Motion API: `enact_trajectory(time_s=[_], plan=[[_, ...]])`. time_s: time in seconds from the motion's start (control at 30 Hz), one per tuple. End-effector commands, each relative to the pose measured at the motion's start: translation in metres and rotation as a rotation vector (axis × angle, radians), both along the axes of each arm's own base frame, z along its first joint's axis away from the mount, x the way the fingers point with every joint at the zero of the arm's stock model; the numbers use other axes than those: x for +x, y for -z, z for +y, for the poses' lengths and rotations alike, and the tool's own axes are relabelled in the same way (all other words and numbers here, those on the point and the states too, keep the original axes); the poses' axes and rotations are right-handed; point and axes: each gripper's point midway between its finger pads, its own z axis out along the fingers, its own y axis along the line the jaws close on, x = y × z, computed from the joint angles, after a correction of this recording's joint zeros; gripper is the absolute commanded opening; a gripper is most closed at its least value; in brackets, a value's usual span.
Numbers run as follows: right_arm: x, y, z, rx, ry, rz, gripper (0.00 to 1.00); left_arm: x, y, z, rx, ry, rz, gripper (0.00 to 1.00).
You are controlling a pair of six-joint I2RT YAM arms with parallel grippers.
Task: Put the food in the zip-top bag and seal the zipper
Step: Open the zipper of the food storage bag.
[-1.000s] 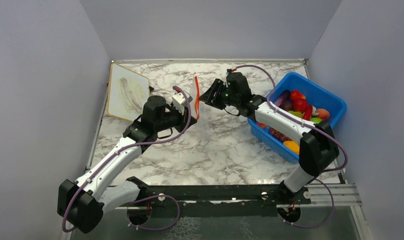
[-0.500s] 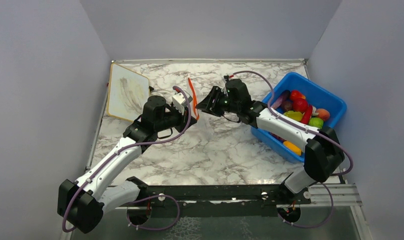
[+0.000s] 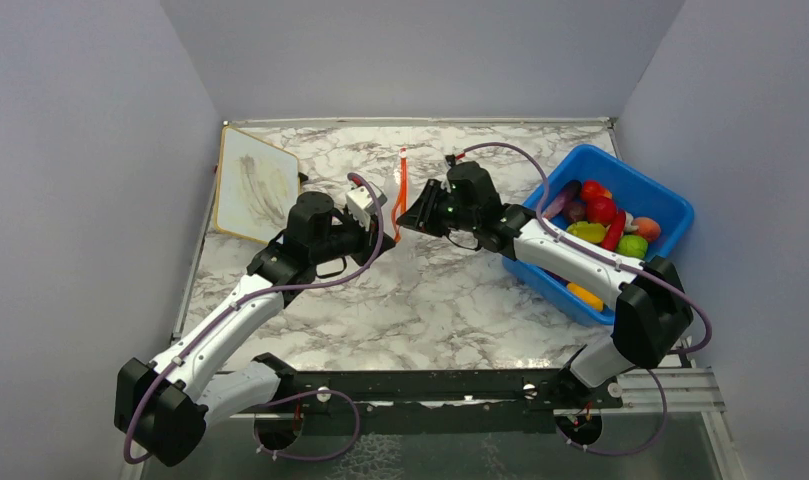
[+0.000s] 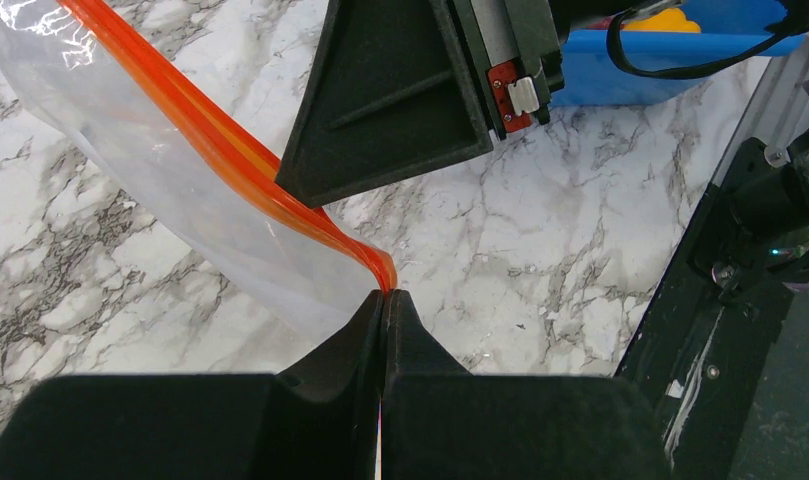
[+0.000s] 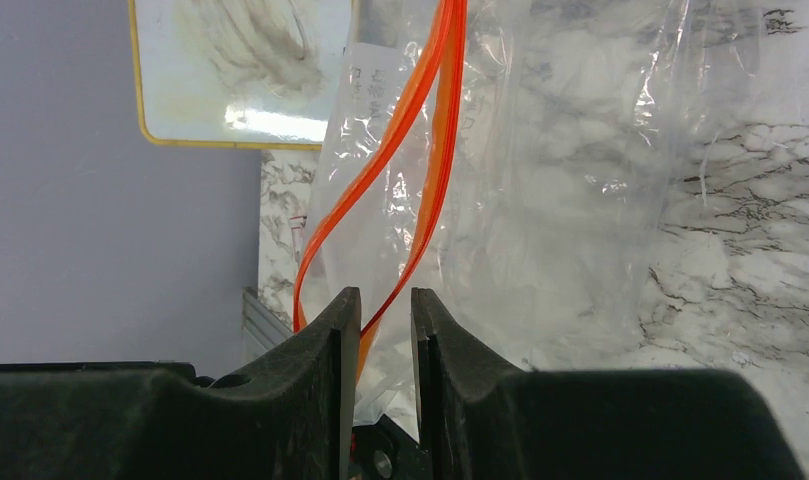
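Top external view: the zip-top bag point(image 3: 385, 195) hangs between my two grippers over the middle of the table point(image 3: 440, 300), with the zipper point(image 3: 402, 185) roughly upright. The food point(image 3: 602, 212) lies in the blue bin point(image 3: 670, 205) on my right, and none of it is bagged.

Left wrist view: my left gripper point(image 4: 383, 308) is clamped on the end of the zipper.

Right wrist view: my right gripper point(image 5: 385, 320) has its jaws narrowly apart with one orange lip running between them. I cannot tell whether they pinch it. The two lips bow apart, so the mouth gapes a little.

I judge the film light, limp and slippery. The strip is the stiffer part and the surest hold, one lip to each gripper. The bin's near rim sits close beside my right forearm, and a white board point(image 3: 252, 185) lies far left. Bare marble towards my bases offers room to lower the bag.
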Motion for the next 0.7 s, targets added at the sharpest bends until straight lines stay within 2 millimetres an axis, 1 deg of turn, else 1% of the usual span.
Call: enact_trajectory(time_s=[0.0, 0.1, 0.2, 0.23, 0.33, 0.47, 0.5, 0.53, 0.57, 0.6, 0.63, 0.67], plan=[[0.000, -0.004, 0.000, -0.045, -0.006, -0.026, 0.25, -0.002, -0.002, -0.002, 0.001, 0.014, -0.016, 0.00], [0.004, -0.001, 0.003, -0.049, -0.002, -0.027, 0.25, -0.003, -0.002, -0.002, -0.001, 0.018, -0.013, 0.00], [0.010, -0.006, 0.007, -0.045, -0.001, -0.049, 0.23, -0.003, -0.001, -0.003, 0.000, 0.022, -0.013, 0.00], [0.013, -0.009, 0.008, -0.044, 0.002, -0.063, 0.20, -0.003, -0.002, -0.003, -0.001, 0.022, -0.014, 0.00], [0.019, -0.016, 0.010, -0.035, 0.007, -0.100, 0.02, -0.004, -0.002, -0.004, -0.002, 0.025, -0.013, 0.00], [0.017, -0.027, 0.015, -0.005, -0.037, -0.150, 0.01, -0.005, -0.002, -0.004, -0.009, 0.022, -0.008, 0.00], [0.014, -0.030, 0.016, 0.010, -0.058, -0.171, 0.01, -0.005, -0.004, -0.005, -0.020, 0.012, -0.002, 0.02], [0.010, -0.030, 0.017, 0.018, -0.089, -0.190, 0.01, -0.003, -0.005, -0.003, -0.030, -0.016, 0.008, 0.10], [0.007, -0.032, 0.019, 0.023, -0.116, -0.219, 0.01, 0.002, -0.009, 0.000, -0.043, -0.072, 0.020, 0.14], [0.004, -0.031, 0.019, 0.020, -0.148, -0.251, 0.01, 0.007, -0.012, 0.005, -0.058, -0.132, 0.030, 0.25], [0.003, -0.030, 0.018, 0.010, -0.171, -0.282, 0.01, 0.014, -0.015, 0.012, -0.070, -0.208, 0.035, 0.33], [0.001, -0.026, 0.016, -0.010, -0.191, -0.309, 0.01, 0.015, -0.018, 0.016, -0.088, -0.254, 0.051, 0.39]])
